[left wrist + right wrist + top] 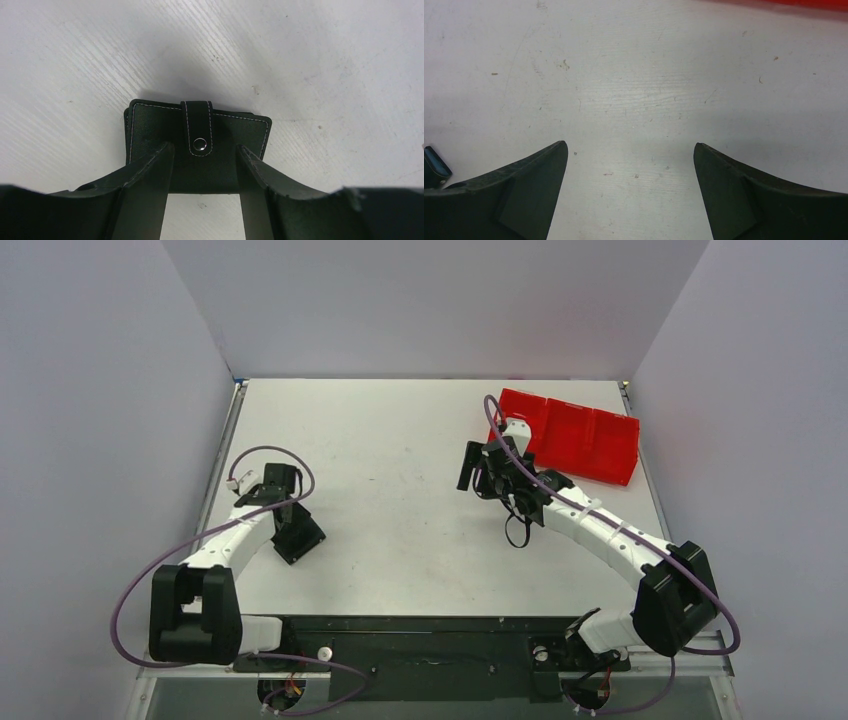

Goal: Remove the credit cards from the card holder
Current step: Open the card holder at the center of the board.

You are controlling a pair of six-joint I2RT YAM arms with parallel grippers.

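The card holder is a flat black wallet with white stitching and a strap closed by a metal snap. It lies on the white table at the left. My left gripper hangs right over it, jaws apart. Both fingertips sit over the holder's face, either side of the strap, well inside its side edges. I cannot tell whether they touch it. In the top view this gripper covers part of the holder. The credit cards are hidden. My right gripper stands wide open over bare table, holding nothing.
A red tray with three compartments sits at the back right, just beyond my right gripper. Its red edge shows at the top of the right wrist view. Grey walls enclose the table on three sides.
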